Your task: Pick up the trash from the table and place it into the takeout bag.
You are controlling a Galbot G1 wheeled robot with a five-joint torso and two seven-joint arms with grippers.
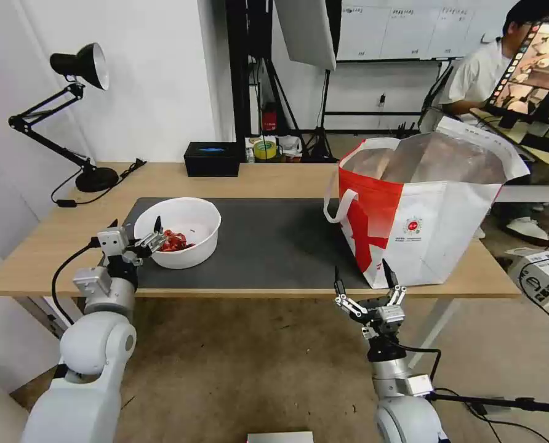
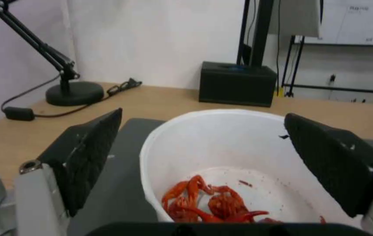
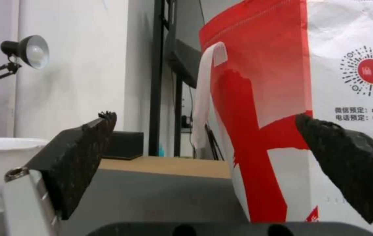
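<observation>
A white round bowl [image 1: 185,229] holding red scraps [image 1: 175,241] stands on the left part of the dark grey mat [image 1: 274,237] on the table [image 1: 268,175]. My left gripper [image 1: 135,229] is open at the bowl's left rim. In the left wrist view the bowl [image 2: 221,147] sits between its spread fingers [image 2: 92,154], one beside the wall and one over the inside. The red-and-white takeout bag [image 1: 422,209] stands open on the table's right end. My right gripper [image 1: 362,274] hangs open above the table's front edge, just before the bag [image 3: 273,98].
A black rectangular box [image 1: 212,159] sits at the table's back edge. A black desk lamp [image 1: 80,117] with its cable stands at the back left. A person sits at a desk behind the bag. A white box [image 1: 545,274] and cables lie on the floor at right.
</observation>
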